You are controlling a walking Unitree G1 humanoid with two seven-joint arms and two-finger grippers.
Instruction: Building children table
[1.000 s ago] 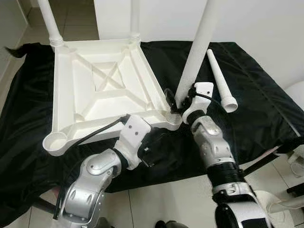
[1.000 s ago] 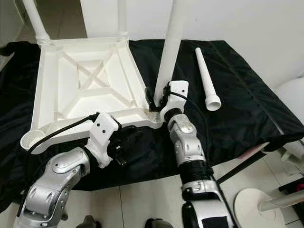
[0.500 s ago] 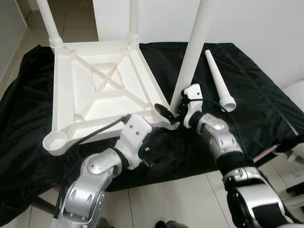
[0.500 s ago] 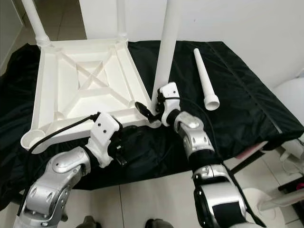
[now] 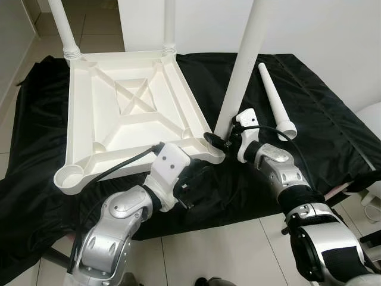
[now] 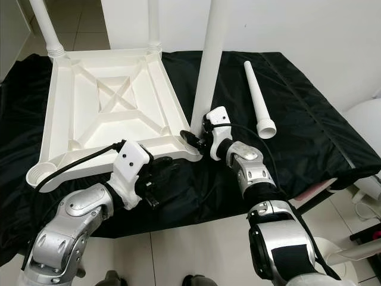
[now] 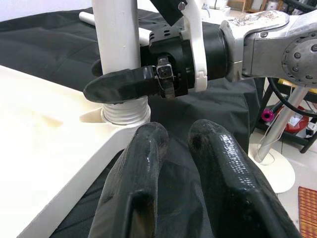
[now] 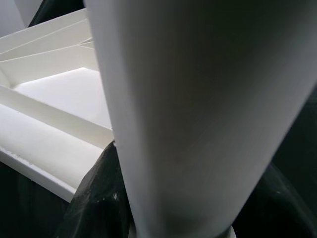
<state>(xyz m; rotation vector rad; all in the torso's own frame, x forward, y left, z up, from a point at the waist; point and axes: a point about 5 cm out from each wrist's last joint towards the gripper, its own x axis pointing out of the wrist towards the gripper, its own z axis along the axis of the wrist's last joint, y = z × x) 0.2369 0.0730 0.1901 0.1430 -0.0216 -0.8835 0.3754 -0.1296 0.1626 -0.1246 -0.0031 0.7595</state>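
The white table top (image 5: pixel 95 113) lies upside down on a black cloth. Legs stand in its far left corner (image 5: pixel 62 27) and far right corner (image 5: pixel 169 24). A third leg (image 5: pixel 241 65) stands upright in the near right corner, and my right gripper (image 5: pixel 221 140) is shut on its base, one black finger (image 7: pixel 119 84) curling round it. The near left socket (image 5: pixel 67 177) holds no leg. A loose leg (image 5: pixel 275 101) lies on the cloth to the right. My left gripper (image 5: pixel 196 177) hovers partly open and holding nothing just in front of the near right corner.
The black cloth (image 5: pixel 321 131) hangs over the front edge of its support, with tiled floor (image 5: pixel 208 256) below. A white round object (image 5: pixel 372 116) and a white stand base (image 6: pixel 324 256) are at the right. A white wall rises behind.
My right forearm has swung out to the right and its wrist has turned, while the gripper stays at the base of the upright leg. The left arm has not moved.
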